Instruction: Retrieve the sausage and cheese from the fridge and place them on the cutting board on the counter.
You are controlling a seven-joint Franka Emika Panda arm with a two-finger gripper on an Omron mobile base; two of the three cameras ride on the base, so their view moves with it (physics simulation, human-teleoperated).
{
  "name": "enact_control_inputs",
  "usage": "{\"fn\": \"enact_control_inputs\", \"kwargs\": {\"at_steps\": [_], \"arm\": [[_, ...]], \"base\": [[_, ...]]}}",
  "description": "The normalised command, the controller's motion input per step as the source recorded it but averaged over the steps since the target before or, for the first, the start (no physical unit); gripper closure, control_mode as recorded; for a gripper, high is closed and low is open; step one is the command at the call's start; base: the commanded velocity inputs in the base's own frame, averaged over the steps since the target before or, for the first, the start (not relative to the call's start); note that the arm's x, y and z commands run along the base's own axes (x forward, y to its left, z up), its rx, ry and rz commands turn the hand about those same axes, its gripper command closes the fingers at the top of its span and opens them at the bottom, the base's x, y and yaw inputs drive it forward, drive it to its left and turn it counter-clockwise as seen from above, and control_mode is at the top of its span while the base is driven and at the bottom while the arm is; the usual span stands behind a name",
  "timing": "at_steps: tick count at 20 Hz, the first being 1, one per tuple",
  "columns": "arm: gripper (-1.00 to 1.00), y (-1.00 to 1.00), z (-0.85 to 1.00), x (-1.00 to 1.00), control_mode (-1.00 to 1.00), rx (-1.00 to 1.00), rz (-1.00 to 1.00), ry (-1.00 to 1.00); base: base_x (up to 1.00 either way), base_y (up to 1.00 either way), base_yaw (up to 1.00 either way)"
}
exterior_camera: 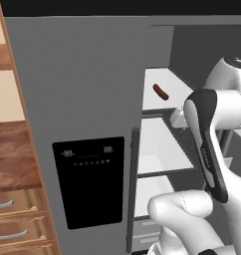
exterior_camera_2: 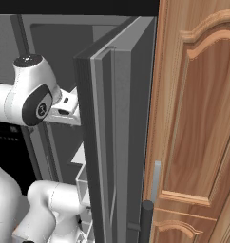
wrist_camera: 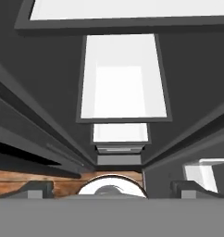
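Sausage (exterior_camera: 161,92) — lying on an upper white shelf (exterior_camera: 167,99) inside the open fridge (exterior_camera: 77,99). My jaws (wrist_camera: 111,189) are in front of the open fridge, fingertips (wrist_camera: 37,189) set wide apart and holding nothing — worktop (exterior_camera: 10,159) at left, well apart.

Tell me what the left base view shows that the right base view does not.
The left base view shows the sausage lying on a white upper shelf inside the fridge, the black dispenser panel on the closed door, and the counter with drawers at the left. The right base view shows the open fridge door edge-on and a tall wooden cabinet beside it. Both show the fridge and the white arm.
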Motion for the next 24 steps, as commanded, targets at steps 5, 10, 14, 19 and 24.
{"fn": "enact_control_inputs", "kwargs": {"at_steps": [5, 10, 14, 19, 24], "arm": [[-1.0, 0.0, 0.05, 0.36, -1.0, 0.03, -0.01, -0.12], [-1.0, 0.0, 0.23, 0.38, -1.0, 0.0, -0.08, 0.01], [-1.0, -0.01, 0.2, 0.44, -1.0, -0.03, -0.08, 0.02], [-1.0, -0.01, 0.01, 0.64, -1.0, -0.02, -0.01, 0.0], [-1.0, 0.0, 0.0, 0.69, -1.0, 0.0, 0.0, -0.02]], "base": [[0.0, 0.0, 0.0], [0.0, 0.0, 0.0], [0.0, 0.0, 0.0], [0.0, 0.0, 0.0], [0.0, 0.0, 0.0]]}}
